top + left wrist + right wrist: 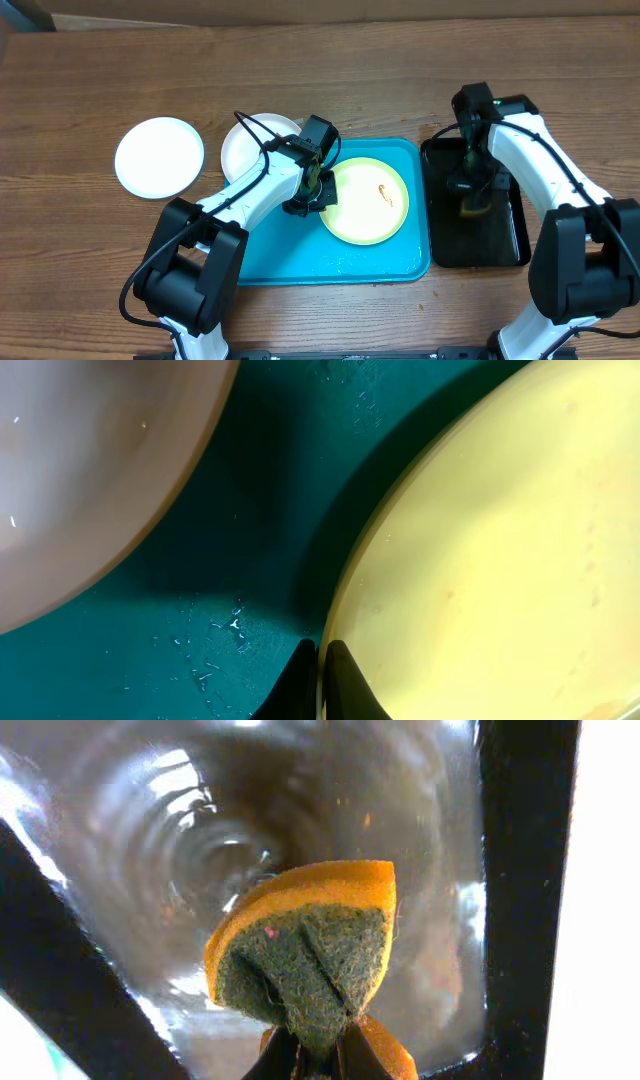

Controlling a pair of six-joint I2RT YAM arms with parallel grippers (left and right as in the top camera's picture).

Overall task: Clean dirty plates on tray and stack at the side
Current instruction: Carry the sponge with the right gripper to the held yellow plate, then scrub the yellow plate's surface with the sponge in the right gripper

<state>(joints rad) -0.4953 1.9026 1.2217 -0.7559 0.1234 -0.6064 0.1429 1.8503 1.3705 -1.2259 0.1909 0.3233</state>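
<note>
Two white plates (159,157), one yellow plate (365,205), one turquoise tray (290,262), one black tray (455,240), one sponge (310,950).
</note>
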